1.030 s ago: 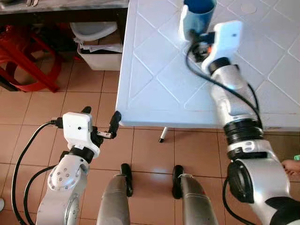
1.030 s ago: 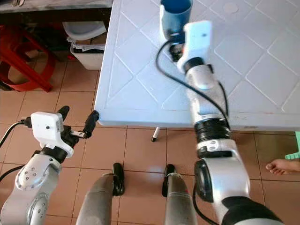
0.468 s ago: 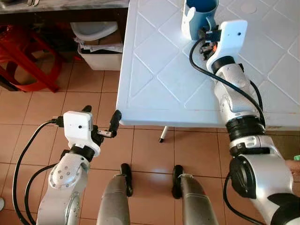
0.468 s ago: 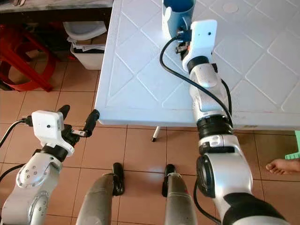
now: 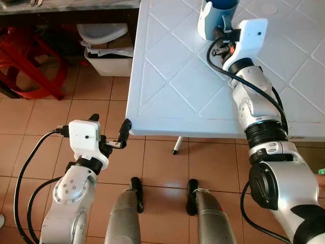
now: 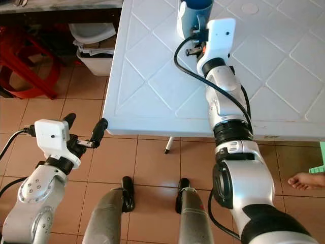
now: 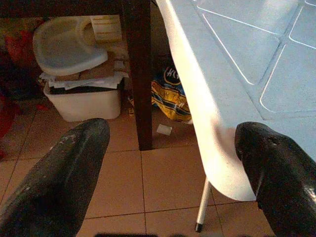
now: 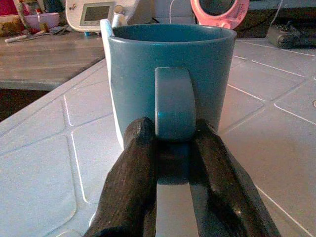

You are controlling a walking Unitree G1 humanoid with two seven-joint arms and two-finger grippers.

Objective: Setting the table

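Blue ceramic mug stands upright on the white plastic table, with much of the table beyond it; the right gripper pinches the mug's handle between both black fingers. Over the last second the right arm has shifted only slightly and kept the mug in about the same place; this suggests the placing step is close to done, with release judged next. The left gripper hangs below the table corner, fingers spread, holding nothing. Count: one mug; one table; two grippers; one white bin and one red chair on the tiled floor.
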